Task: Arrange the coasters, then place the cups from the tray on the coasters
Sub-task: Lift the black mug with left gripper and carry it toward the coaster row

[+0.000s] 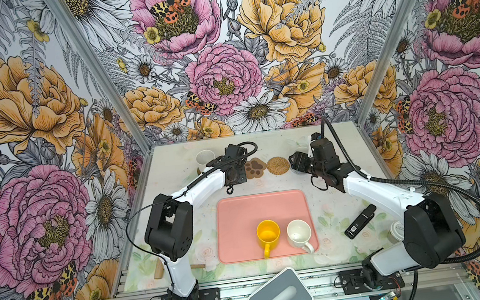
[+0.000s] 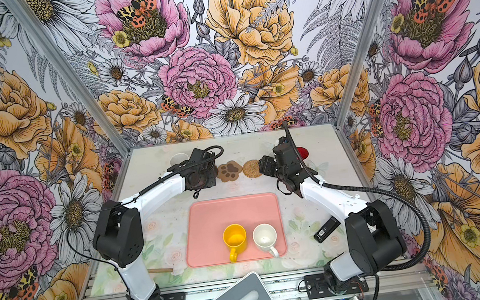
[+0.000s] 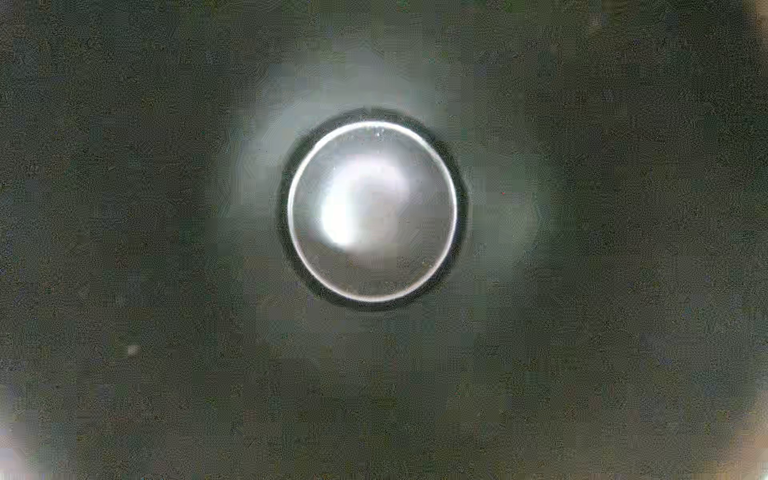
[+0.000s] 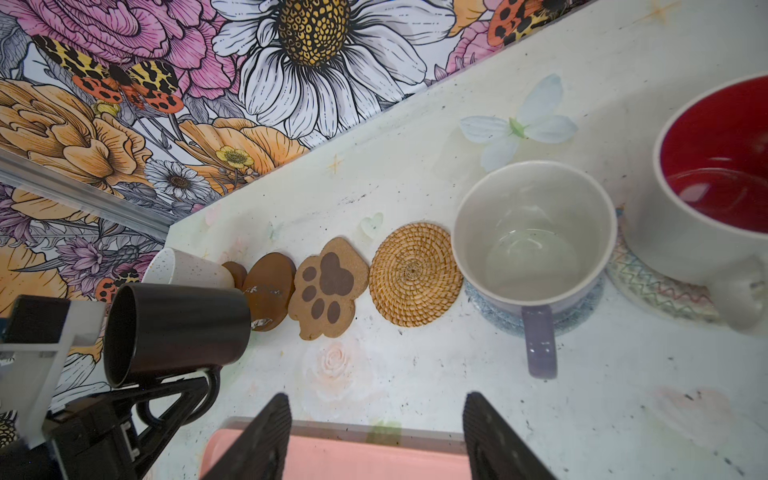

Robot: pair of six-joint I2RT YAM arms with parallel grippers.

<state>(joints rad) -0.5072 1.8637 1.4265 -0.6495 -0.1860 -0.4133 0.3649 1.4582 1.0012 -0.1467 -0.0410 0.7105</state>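
My left gripper (image 4: pixel 195 384) is shut on the handle of the black cup (image 4: pixel 174 328), which lies tilted on its side just over a brown disc coaster (image 4: pixel 268 291). The left wrist view shows only the cup's dark inside (image 3: pixel 372 212). A paw coaster (image 4: pixel 328 289) and a rattan coaster (image 4: pixel 415 274) lie bare. The lavender cup (image 4: pixel 534 232) stands on the grey-blue coaster (image 4: pixel 498 320), the red-inside cup (image 4: pixel 715 183) on the lacy coaster (image 4: pixel 656 286). A white speckled cup (image 1: pixel 205 159) stands at the row's left end. Yellow (image 1: pixel 268 234) and white (image 1: pixel 299 233) cups stand on the tray (image 1: pixel 240 216). My right gripper (image 4: pixel 378 415) hangs open and empty.
A grey box with an oval slot (image 1: pixel 280 297) sits at the front edge. A black device (image 1: pixel 360 222) and a small white-lidded jar (image 1: pixel 396 229) lie right of the tray. A wooden piece (image 1: pixel 158 269) lies by the left arm's base.
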